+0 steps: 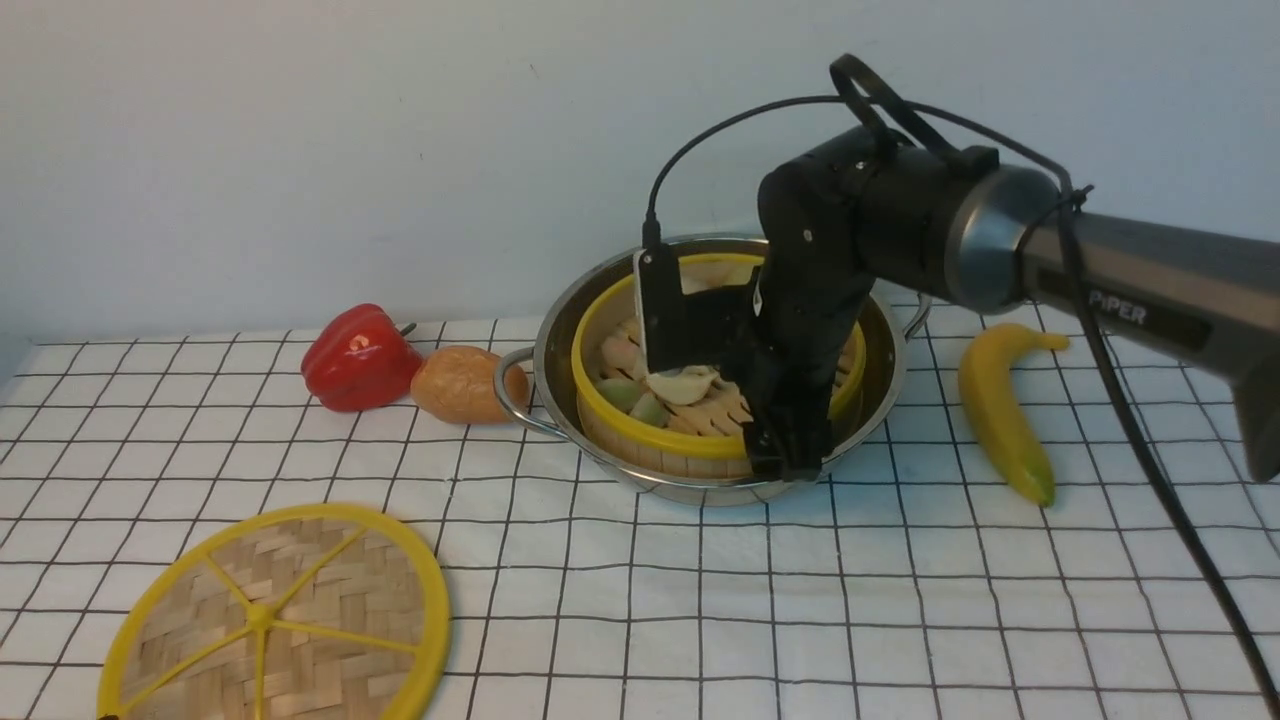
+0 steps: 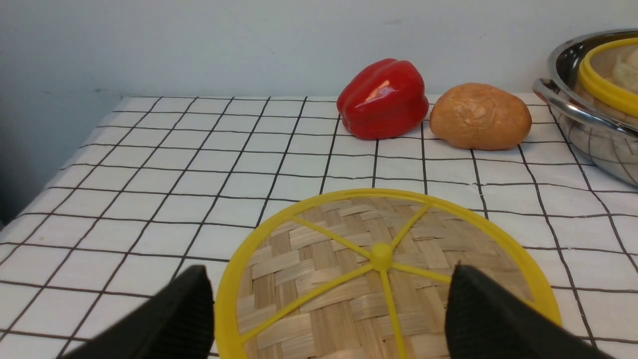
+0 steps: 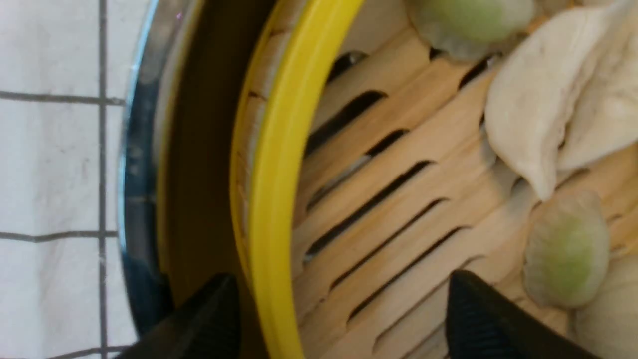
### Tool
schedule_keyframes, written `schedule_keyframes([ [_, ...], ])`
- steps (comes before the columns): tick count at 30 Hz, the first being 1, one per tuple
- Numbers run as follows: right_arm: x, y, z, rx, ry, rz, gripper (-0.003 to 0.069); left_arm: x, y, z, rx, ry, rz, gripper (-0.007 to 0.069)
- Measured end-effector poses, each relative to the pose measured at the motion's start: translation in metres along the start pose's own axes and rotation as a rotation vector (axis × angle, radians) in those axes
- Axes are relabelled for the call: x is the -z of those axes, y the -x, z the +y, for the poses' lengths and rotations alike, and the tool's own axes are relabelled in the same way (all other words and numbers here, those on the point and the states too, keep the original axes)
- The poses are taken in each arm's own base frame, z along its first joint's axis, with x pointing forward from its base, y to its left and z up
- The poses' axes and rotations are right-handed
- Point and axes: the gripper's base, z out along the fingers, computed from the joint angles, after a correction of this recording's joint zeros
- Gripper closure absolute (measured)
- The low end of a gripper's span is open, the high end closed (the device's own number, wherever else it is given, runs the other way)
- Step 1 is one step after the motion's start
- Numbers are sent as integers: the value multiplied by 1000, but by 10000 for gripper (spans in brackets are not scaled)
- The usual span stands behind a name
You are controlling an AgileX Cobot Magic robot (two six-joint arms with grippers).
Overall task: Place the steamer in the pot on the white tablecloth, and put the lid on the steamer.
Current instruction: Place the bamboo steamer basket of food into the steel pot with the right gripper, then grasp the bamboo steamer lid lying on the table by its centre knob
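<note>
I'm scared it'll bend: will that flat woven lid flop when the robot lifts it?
Probably not: the lid has a thick yellow rim and spokes bracing the weave. It looks light: thin woven strips. Lying flat on the tablecloth, it might slide when nudged.

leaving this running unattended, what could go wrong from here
1. The right tool straddles the steamer rim, close to the dumplings; pulling out crooked could snag and tip the steamer in the pot.
2. The lid lies flat on the tablecloth, so the left tool may slip off it.
</note>
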Motion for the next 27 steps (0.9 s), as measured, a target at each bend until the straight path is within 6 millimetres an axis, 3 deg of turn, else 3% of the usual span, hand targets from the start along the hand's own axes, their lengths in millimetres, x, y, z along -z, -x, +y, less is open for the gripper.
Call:
schedule_keyframes([
  [5, 16, 0, -4, -52, -48, -18, 55, 0, 0, 0, 0, 0, 0, 46],
  [15, 51, -1, -6, -82, -83, -49, 126, 0, 0, 0, 0, 0, 0, 46],
  [20, 72, -8, -7, -221, -116, -10, 145, 0, 0, 0, 0, 0, 0, 46],
  [23, 99, -16, -10, -415, -203, -5, 214, 0, 0, 0, 0, 0, 0, 46],
  [26, 142, -28, -13, -697, -337, -39, 369, 0, 0, 0, 0, 0, 0, 46],
  [27, 148, -30, -13, -735, -353, -48, 395, 0, 0, 0, 0, 0, 0, 46],
])
